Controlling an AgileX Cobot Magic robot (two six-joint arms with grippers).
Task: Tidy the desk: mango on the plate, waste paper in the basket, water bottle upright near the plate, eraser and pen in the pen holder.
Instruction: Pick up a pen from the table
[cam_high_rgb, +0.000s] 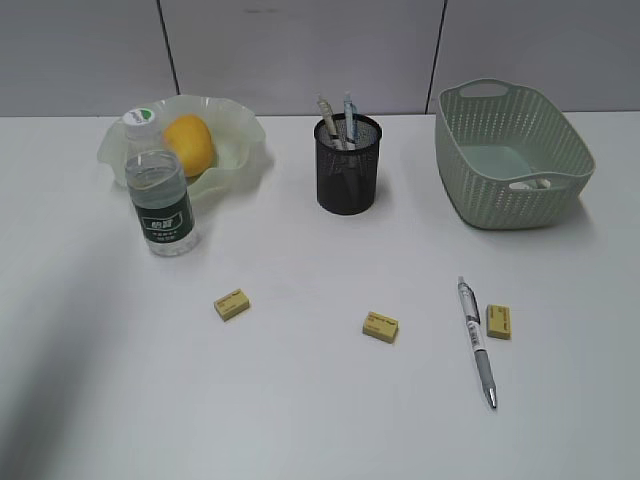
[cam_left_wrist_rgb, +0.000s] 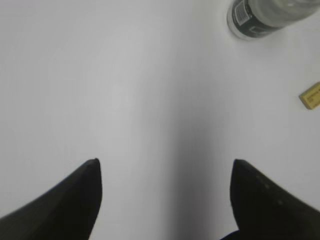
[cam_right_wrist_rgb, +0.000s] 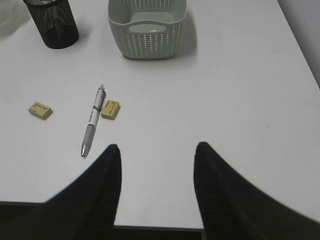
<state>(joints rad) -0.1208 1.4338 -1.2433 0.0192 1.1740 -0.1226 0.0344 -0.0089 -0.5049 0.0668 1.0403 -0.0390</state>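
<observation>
An orange-yellow mango (cam_high_rgb: 190, 143) lies on the pale green plate (cam_high_rgb: 245, 150). A water bottle (cam_high_rgb: 160, 195) stands upright just in front of the plate; its base shows in the left wrist view (cam_left_wrist_rgb: 265, 20). A black mesh pen holder (cam_high_rgb: 348, 165) holds two pens. A grey pen (cam_high_rgb: 477, 340) lies on the table, also in the right wrist view (cam_right_wrist_rgb: 93, 120). Three yellow erasers lie loose: left (cam_high_rgb: 231, 304), middle (cam_high_rgb: 380, 326), right (cam_high_rgb: 499, 321). No waste paper shows on the table. My left gripper (cam_left_wrist_rgb: 165, 162) and right gripper (cam_right_wrist_rgb: 157, 146) are open and empty, out of the exterior view.
A green perforated basket (cam_high_rgb: 512, 155) stands at the back right, also in the right wrist view (cam_right_wrist_rgb: 147, 20). A grey panelled wall runs behind the table. The table's near edge shows under my right gripper.
</observation>
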